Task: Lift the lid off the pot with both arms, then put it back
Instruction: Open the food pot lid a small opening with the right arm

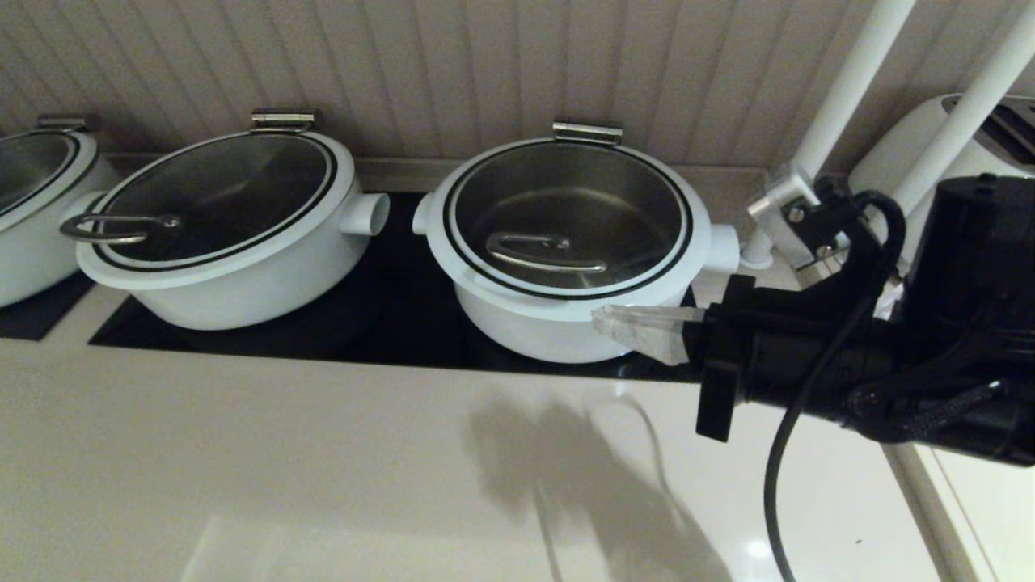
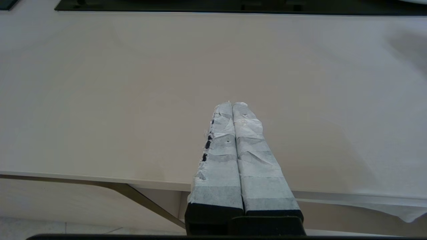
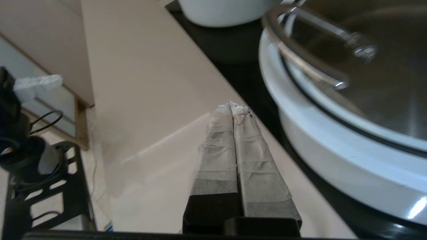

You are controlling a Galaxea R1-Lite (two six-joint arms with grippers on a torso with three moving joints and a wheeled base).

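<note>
The pot (image 1: pixel 525 323) is white and stands on the black cooktop, right of centre in the head view. The lid (image 1: pixel 566 202), glass with a white rim and a thin black ring, sits on it, with its bent steel bar handle (image 1: pixel 546 252) near the front. My right gripper (image 1: pixel 602 319) is shut and empty, its tips just in front of the pot's front wall, below the lid's rim. In the right wrist view the right gripper (image 3: pixel 232 105) lies beside the pot (image 3: pixel 333 153), with the handle (image 3: pixel 310 43) beyond. My left gripper (image 2: pixel 232 104) is shut and empty over the bare counter, out of the head view.
A wider white pot with a loop-handled lid (image 1: pixel 218 234) stands to the left on the cooktop (image 1: pixel 388 315), and a third pot (image 1: pixel 32 202) at the far left. A white appliance (image 1: pixel 970 137) and white poles (image 1: pixel 849 89) stand at the back right. The beige counter (image 1: pixel 283 453) lies in front.
</note>
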